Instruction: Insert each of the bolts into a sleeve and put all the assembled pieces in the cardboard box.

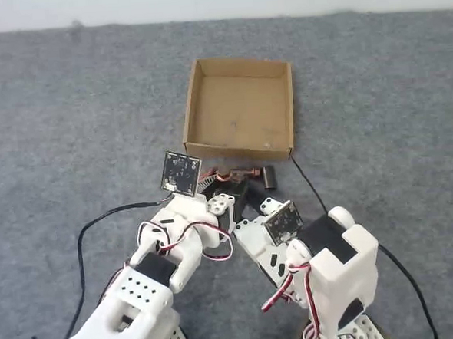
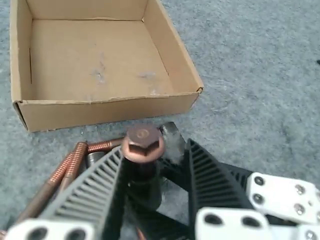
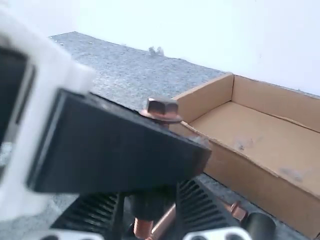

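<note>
A copper bolt (image 2: 142, 142) stands upright between my two grippers, just in front of the empty cardboard box (image 2: 100, 112). My left gripper (image 2: 155, 147) is open around the bolt below its hex head (image 3: 161, 109). Underneath, my right gripper (image 3: 147, 210) is shut on a dark sleeve (image 3: 150, 202), and the bolt's tip pokes out below it. In the high view both grippers (image 1: 229, 192) (image 1: 248, 203) meet close below the box (image 1: 195, 102). Loose bolts (image 2: 70, 167) and a loose sleeve (image 2: 170, 134) lie on the carpet between the grippers and the box.
Grey carpet (image 1: 385, 129) covers the whole floor on every side of the box. A black cable (image 1: 308, 184) runs from the box's near right corner back past the right arm. A white wall (image 3: 210, 35) stands behind the box.
</note>
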